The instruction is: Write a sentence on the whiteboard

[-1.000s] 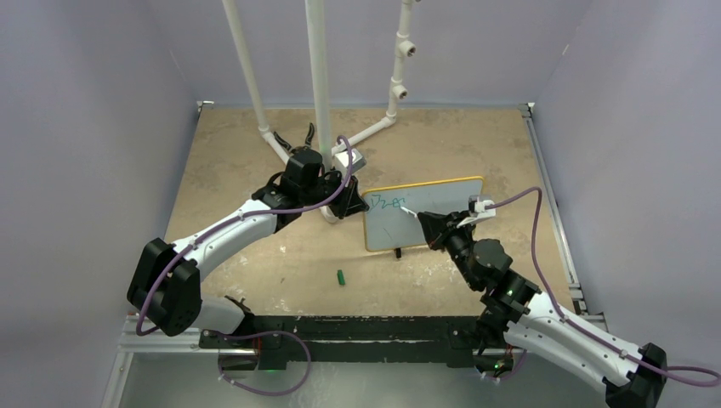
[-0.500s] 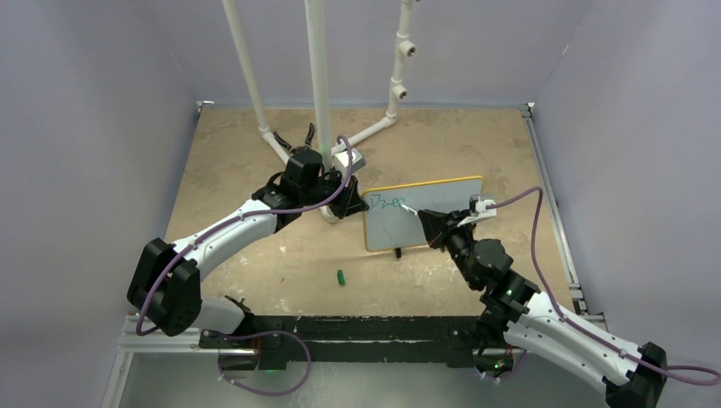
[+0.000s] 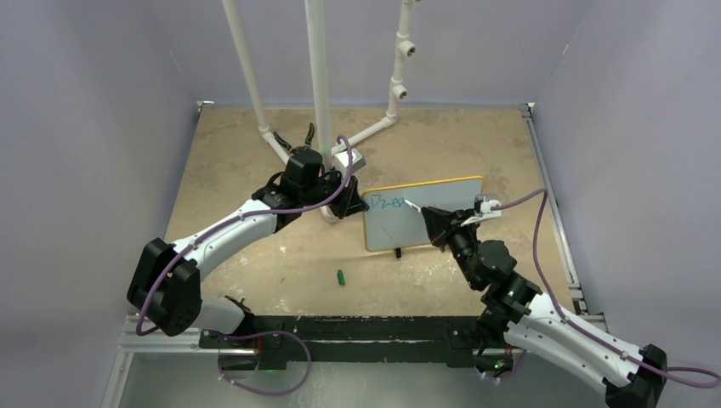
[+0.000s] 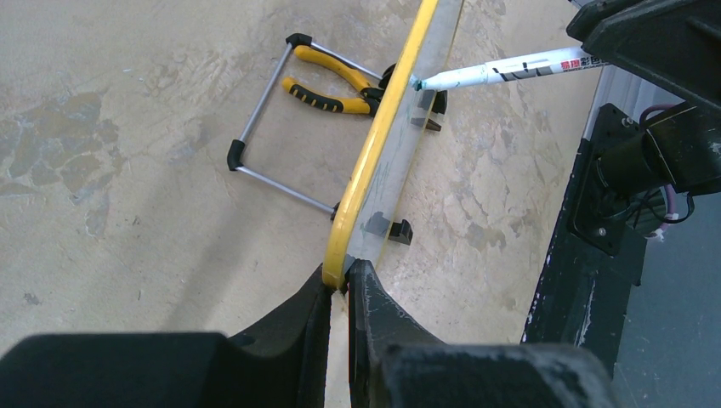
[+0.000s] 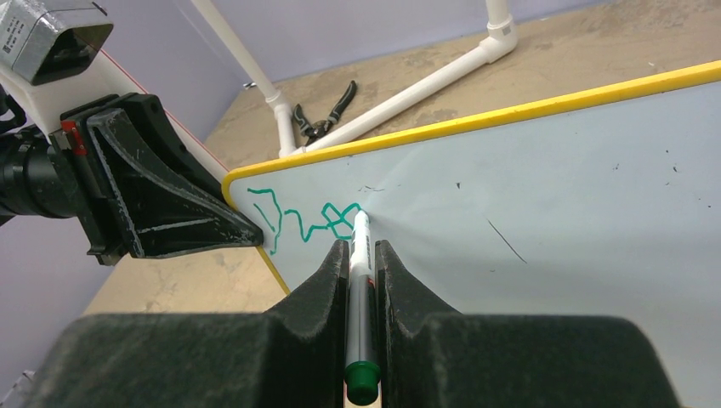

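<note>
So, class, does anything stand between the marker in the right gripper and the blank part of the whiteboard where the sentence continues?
Nothing visible does. The marker has its tip on the whiteboard at the end of the green lettering. The surface farther along is bare but for faint dark marks.

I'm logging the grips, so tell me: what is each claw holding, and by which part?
The left claw is shut on the whiteboard, pinching its yellow rim near a corner. The right claw is shut on the marker, gripping its barrel.
</note>
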Robot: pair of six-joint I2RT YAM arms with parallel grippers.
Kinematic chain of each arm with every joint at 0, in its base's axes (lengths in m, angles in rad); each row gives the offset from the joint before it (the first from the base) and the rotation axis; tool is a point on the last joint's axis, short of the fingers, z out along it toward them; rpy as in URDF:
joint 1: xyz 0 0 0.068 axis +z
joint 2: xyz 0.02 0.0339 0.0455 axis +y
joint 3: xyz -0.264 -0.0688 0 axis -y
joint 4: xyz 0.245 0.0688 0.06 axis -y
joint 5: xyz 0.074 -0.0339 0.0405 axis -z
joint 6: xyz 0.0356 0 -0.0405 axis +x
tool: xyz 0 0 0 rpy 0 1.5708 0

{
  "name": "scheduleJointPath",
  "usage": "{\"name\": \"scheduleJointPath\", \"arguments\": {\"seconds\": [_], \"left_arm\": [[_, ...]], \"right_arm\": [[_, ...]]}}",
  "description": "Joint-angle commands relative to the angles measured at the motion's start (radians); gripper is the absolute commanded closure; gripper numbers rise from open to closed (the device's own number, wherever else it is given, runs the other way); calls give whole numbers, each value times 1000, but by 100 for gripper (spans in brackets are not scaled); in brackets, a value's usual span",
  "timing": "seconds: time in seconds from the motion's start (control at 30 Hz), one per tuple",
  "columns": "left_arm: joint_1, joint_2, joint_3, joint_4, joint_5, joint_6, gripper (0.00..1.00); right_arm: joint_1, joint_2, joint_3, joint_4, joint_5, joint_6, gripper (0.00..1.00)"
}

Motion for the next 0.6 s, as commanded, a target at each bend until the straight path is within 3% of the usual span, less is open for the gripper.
{"name": "scheduleJointPath", "arguments": {"seconds": [0.0, 0.57], "left_arm": [[16, 1, -5, 19, -25, 35, 100], [15, -3, -5, 16, -32, 35, 100]], "right_arm": [[-2, 8, 36, 43, 54, -29, 100], [-2, 4, 0, -29, 13, 33, 100]]}}
